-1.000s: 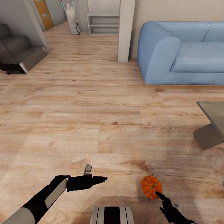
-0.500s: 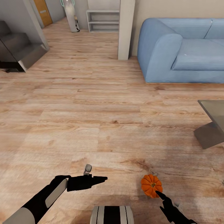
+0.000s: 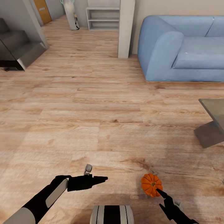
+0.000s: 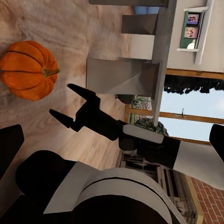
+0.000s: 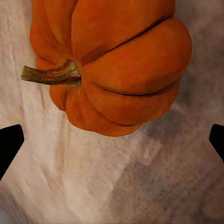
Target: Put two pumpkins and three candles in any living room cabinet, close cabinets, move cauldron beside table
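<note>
While the ribbed orange pumpkin (image 3: 151,184) sits on wood floor (image 3: 93,118), the empty right gripper (image 4: 65,103), at five o'clock, gapes wide; left gripper (image 3: 101,179) also wide open.

The floor (image 3: 93,102) was pale wood-grain planking, running wide across the room. One orange pumpkin (image 3: 151,185) sat directly on it, just ahead of the right tool (image 3: 162,196), whose spread black fingertips (image 5: 10,142) framed the boards short of the fruit; its stem (image 5: 49,74) lay sideways in the right wrist view. Farther ahead of that tool and to its right, the grey foot of a bench (image 3: 210,134) stood on the planks. Well beyond, a blue sofa (image 3: 183,49) rested on the floor. Ahead of the left tool (image 3: 101,179), the boards lay bare up to a white pillar (image 3: 126,29).
</note>
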